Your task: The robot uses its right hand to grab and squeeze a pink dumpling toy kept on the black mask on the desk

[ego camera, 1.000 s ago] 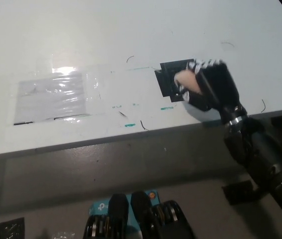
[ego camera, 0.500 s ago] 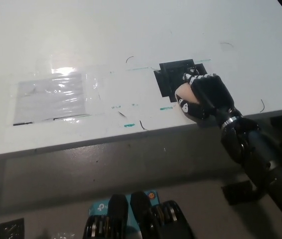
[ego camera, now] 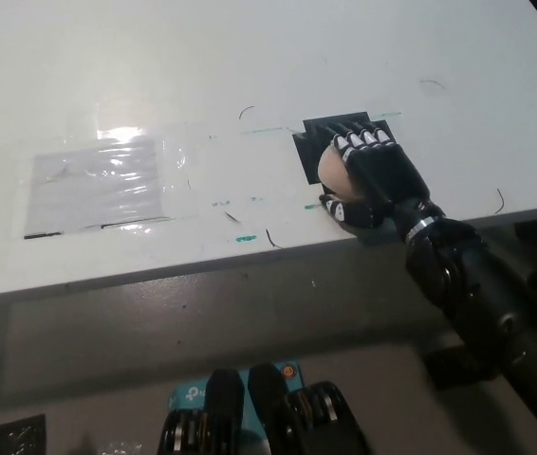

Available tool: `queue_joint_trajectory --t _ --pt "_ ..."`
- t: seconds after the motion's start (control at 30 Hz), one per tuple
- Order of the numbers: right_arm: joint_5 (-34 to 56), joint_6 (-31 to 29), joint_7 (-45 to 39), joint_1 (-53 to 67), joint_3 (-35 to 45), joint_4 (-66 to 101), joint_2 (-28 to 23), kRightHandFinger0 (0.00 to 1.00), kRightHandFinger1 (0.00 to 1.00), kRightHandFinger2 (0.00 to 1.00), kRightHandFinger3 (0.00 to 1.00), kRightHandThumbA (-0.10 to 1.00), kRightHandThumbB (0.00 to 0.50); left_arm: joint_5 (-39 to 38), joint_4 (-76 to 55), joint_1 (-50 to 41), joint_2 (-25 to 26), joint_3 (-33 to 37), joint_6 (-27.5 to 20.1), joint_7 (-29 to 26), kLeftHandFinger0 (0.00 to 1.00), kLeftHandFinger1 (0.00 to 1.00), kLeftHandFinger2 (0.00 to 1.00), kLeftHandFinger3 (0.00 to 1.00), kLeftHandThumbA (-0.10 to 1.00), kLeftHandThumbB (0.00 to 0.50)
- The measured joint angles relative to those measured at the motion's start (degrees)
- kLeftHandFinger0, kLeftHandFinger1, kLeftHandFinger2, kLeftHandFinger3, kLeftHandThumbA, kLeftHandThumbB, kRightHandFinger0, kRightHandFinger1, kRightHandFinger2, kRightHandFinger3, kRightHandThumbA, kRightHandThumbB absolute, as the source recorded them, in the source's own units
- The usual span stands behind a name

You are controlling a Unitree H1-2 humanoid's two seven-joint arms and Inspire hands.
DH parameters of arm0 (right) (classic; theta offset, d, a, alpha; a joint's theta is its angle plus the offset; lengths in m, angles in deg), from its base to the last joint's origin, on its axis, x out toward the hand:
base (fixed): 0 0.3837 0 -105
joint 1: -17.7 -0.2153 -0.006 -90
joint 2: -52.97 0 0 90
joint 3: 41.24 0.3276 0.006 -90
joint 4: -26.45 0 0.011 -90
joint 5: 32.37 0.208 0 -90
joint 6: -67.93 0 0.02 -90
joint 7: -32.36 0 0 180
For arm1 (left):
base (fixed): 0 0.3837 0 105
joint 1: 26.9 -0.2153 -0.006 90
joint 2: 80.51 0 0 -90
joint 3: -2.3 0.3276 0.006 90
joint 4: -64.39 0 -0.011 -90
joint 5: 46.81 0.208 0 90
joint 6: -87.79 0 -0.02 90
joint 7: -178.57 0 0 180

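Pink dumpling toy point(ego camera: 332, 167) is gripped by the right hand point(ego camera: 371, 175), fingers curled over it; both are positioned over the black mask point(ego camera: 322, 135) near the desk point(ego camera: 249, 57) edge. Left hand is out of view.

Glossy clear film point(ego camera: 107, 180), perhaps plastic, on matt white desk point(ego camera: 249, 57)

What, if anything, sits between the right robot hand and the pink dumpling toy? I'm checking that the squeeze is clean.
Nothing visible does. The right robot hand is already wrapped over the pink dumpling toy, which shows at the hand's left side above the black mask on the desk. The left hand is out of view.
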State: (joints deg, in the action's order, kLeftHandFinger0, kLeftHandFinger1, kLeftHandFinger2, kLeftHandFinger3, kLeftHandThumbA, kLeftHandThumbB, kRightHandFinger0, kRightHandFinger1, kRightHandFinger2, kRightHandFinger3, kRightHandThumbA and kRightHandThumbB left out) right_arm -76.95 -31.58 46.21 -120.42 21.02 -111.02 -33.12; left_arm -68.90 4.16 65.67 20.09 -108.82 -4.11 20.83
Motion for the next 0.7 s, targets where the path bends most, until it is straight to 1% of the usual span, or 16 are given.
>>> queue_joint_trajectory --t 0.07,0.3,0.37,0.43,0.47,0.53,0.6,0.67,0.7 --pt "0.72 1.34 -2.24 0.82 0.82 2.62 -0.01 1.00 1.00 1.00 1.00 0.86 0.435 0.00 -0.01 0.00 0.00 0.00 0.02 -0.01 0.00 0.00 0.00 0.00 0.98 0.500" --pt "2.71 5.07 -9.48 3.16 2.13 11.18 -0.10 1.00 1.00 1.00 1.00 0.85 0.450 -0.01 0.11 0.00 0.00 0.00 -0.04 0.02 0.00 0.00 0.00 0.00 0.99 0.500" --pt "3.07 5.81 -10.87 3.40 2.20 12.65 -0.14 1.00 1.00 1.00 1.00 0.81 0.437 -0.01 0.09 -0.01 0.00 0.00 -0.04 0.00 0.00 0.00 0.00 0.00 0.99 0.500" --pt "3.46 6.50 -12.28 3.88 2.32 14.78 -0.35 1.00 1.00 1.00 1.00 0.75 0.420 -0.01 0.02 -0.10 0.00 -0.01 -0.03 -0.01 0.00 0.00 0.00 0.00 0.98 0.500" --pt "3.61 6.67 -12.81 4.17 2.42 15.76 -0.53 1.00 1.00 1.00 1.00 0.75 0.419 -0.02 0.01 -0.13 -0.01 -0.01 -0.03 0.00 0.00 0.00 0.00 0.00 0.99 0.500" --pt "3.81 6.98 -13.55 4.67 2.62 17.70 -0.92 1.00 1.00 1.00 1.00 0.73 0.399 -0.02 0.02 -0.20 0.00 0.00 -0.05 0.00 0.00 0.00 0.00 0.00 0.99 0.500" --pt "3.88 7.32 -13.94 5.27 2.97 19.97 -1.42 1.00 1.00 1.00 1.00 0.72 0.399 -0.02 0.02 -0.31 0.00 0.00 -0.06 0.00 0.00 0.00 0.00 0.00 0.99 0.500" --pt "3.99 7.55 -14.26 6.05 3.82 22.58 -1.97 1.00 1.00 1.00 1.00 0.61 0.375 -0.02 0.02 -0.42 -0.01 0.01 -0.06 0.00 0.00 0.00 0.00 0.00 1.00 0.500" --pt "4.26 7.59 -14.54 6.61 4.43 23.97 -2.16 1.00 1.00 1.00 1.00 0.61 0.369 -0.01 -0.02 -0.46 0.00 0.01 -0.06 -0.01 0.00 0.00 0.00 0.00 1.00 0.500"
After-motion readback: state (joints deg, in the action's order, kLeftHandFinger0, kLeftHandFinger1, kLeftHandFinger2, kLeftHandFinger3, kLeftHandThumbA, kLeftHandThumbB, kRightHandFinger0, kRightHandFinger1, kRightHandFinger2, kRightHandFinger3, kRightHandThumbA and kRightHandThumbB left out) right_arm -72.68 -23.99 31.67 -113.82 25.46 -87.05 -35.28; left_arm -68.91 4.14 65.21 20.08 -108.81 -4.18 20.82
